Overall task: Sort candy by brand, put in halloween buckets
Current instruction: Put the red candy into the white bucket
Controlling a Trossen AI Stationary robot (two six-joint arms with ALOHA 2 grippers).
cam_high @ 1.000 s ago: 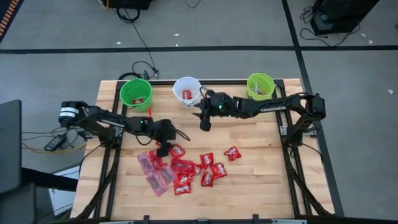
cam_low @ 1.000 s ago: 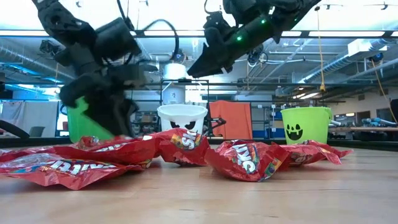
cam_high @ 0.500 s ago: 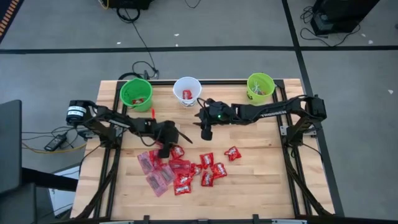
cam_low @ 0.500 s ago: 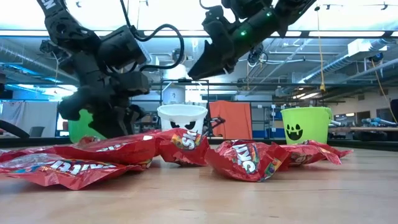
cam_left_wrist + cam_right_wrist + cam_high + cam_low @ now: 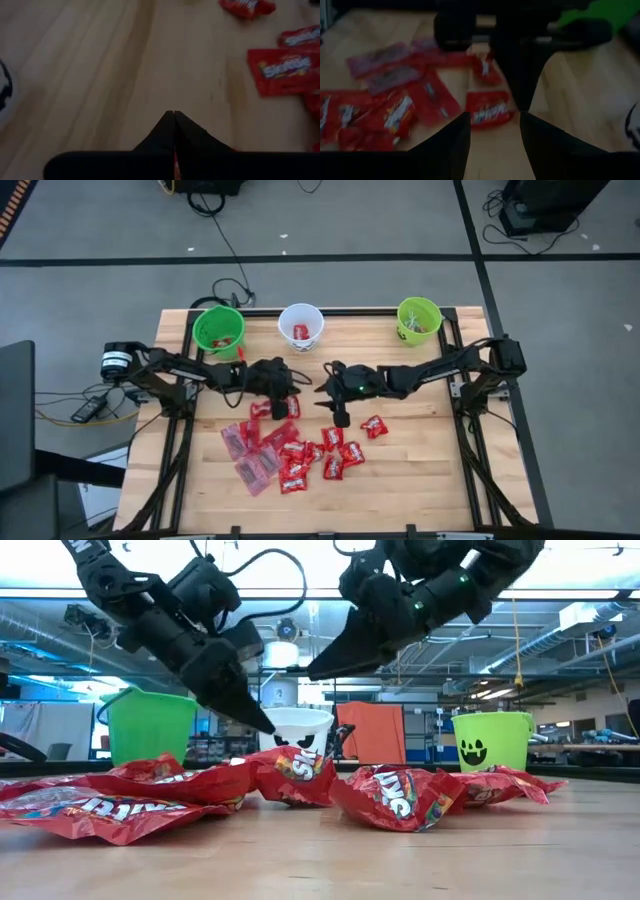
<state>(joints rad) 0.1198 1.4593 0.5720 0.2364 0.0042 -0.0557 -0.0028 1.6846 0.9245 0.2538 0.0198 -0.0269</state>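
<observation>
High view: wooden table with 3 halloween buckets along the far edge — a green one at left, a white one in the middle, a second green one at right. The white bucket holds a red packet; the left green one shows a little red inside too.

Candy lies as a loose cluster of red packets on the near-centre of the table, with larger pinkish packets at the cluster's left side and 1 red packet a little apart at its right.

Left gripper sits over the far-left edge of the cluster, raised off the table in the low view. Its fingers are pressed together; the left wrist view shows a thin red sliver in the seam between them, but what it belongs to cannot be told.

Right gripper hangs near the far edge of the cluster, just beside the left one. Its fingers stand apart, nothing between them; a red packet lies on the table beyond the gap.

Low view: the right green bucket shows a dark face mark; the white bucket stands behind the packets.
</observation>
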